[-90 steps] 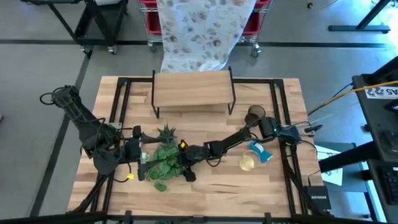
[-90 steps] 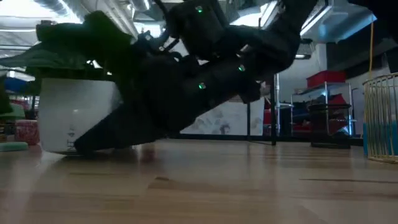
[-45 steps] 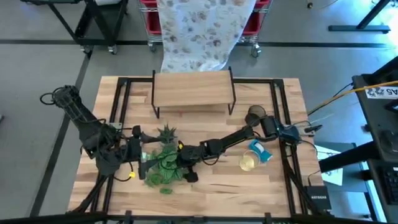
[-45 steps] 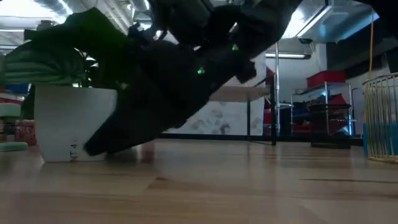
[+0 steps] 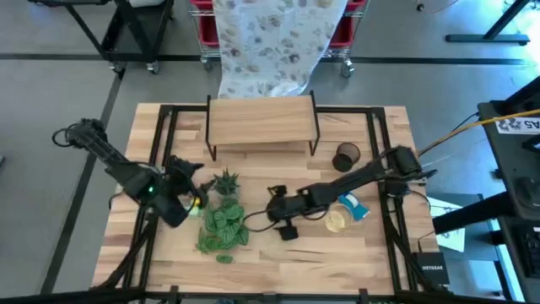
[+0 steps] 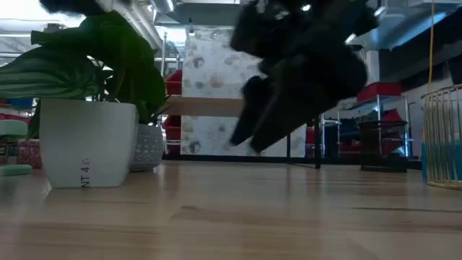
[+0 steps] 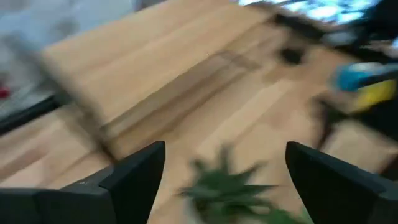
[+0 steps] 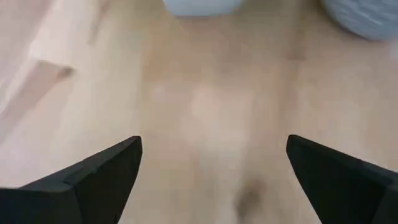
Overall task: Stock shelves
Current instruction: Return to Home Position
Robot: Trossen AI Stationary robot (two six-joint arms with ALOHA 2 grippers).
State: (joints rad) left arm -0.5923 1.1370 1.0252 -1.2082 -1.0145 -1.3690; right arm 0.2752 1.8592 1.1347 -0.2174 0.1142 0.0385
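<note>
Two potted plants stand left of centre on the bench [image 5: 278, 262]. The broad-leaved one is in a white pot [image 6: 86, 148] with sideways lettering that reads "NT 4"; the rest cannot be made out. The spiky one is in a grey pot [image 6: 148, 146]. One black pen holder [image 5: 346, 156] and one yellow wire basket [image 6: 442, 137] sit to the right. The shelves [image 5: 261, 122] stand at the bench's far middle. The left hand [image 7: 225, 146] is beside the spiky plant, fingers spread wide and holding nothing. The right hand [image 8: 214, 142], between plants and basket, is likewise open; the low view shows it only as a dark blur.

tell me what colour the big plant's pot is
The pot is white with small grey lettering; clearest in the low view.
</note>
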